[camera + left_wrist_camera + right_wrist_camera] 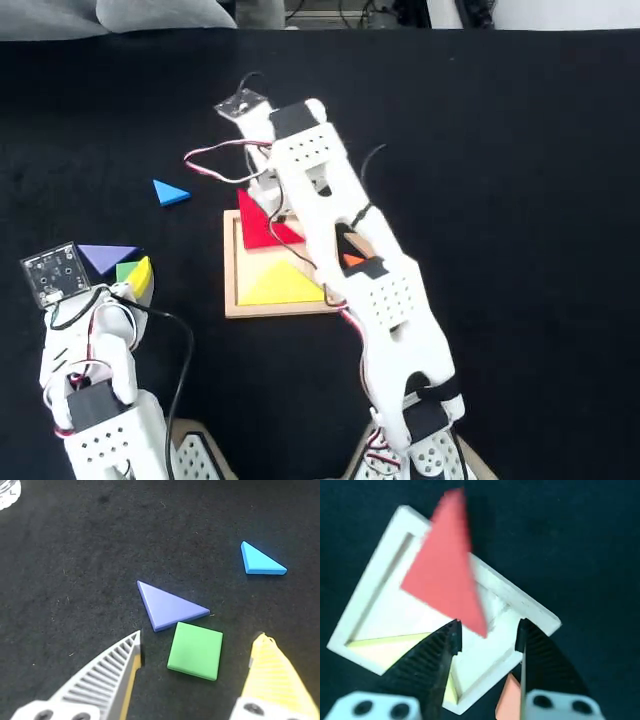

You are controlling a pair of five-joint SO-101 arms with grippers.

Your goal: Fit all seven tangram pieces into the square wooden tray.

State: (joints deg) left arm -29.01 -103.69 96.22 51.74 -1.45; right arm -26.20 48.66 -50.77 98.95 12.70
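The square wooden tray (230, 300) lies mid-table with a yellow triangle (275, 285) flat inside it. A red triangle (258, 225) lies tilted across the tray's far rim, one corner sticking out. In the right wrist view, my right gripper (487, 630) is half open above the tray (540, 615), and the red triangle's (445, 575) near tip sits between its fingers. An orange piece (352, 261) shows under that arm. My left gripper (199, 642) is open, straddling a green square (195, 650) beside a purple triangle (167, 607). A blue triangle (260, 560) lies farther off.
The black cloth stretches wide and bare to the right of the tray. The right arm (380, 290) crosses over the tray's right half, hiding part of it. Cables trail near the tray's far corner (215, 165).
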